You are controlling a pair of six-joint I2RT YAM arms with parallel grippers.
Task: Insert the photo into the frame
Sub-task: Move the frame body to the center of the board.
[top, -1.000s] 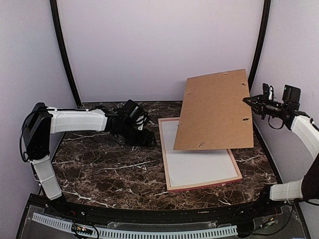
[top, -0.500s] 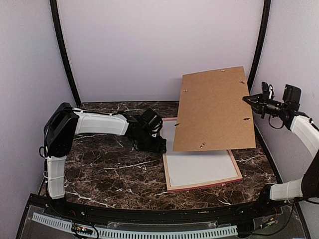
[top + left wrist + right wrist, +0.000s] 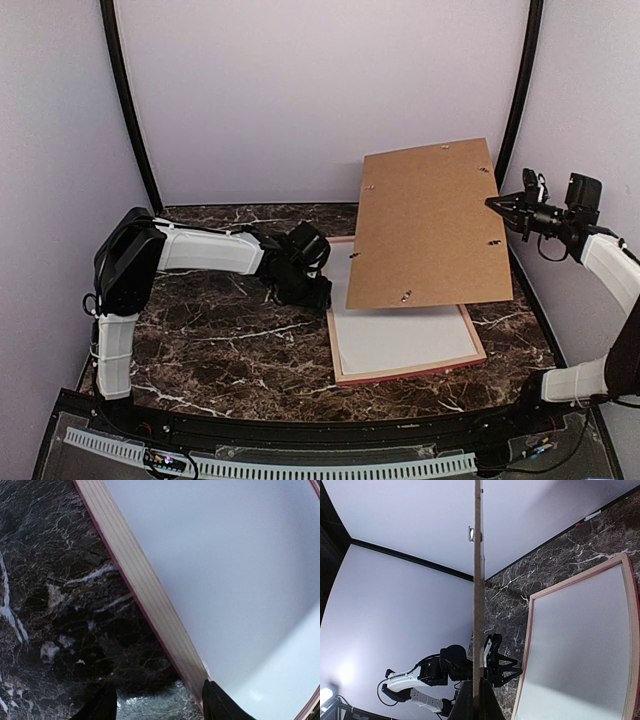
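The pink-edged wooden frame [image 3: 410,369] lies flat on the marble table, and a plain white sheet [image 3: 400,335] fills it. No sunset print shows in any view. My right gripper [image 3: 497,205] is shut on the right edge of the brown backing board [image 3: 430,225] and holds it tilted in the air over the frame's far half. In the right wrist view the board [image 3: 478,580] stands edge-on in my gripper [image 3: 477,700]. My left gripper [image 3: 318,295] is open and low at the frame's left rail [image 3: 145,585]. One finger is over the table, the other at the rail's inner edge.
Dark marble table [image 3: 200,340] with white walls behind and at both sides. Small metal tabs sit along the board's edges. The left arm [image 3: 445,667] shows beyond the board in the right wrist view.
My left arm has moved a little right and down, bringing its gripper to the frame's left rail. The right gripper still holds the board aloft, shifted only slightly.
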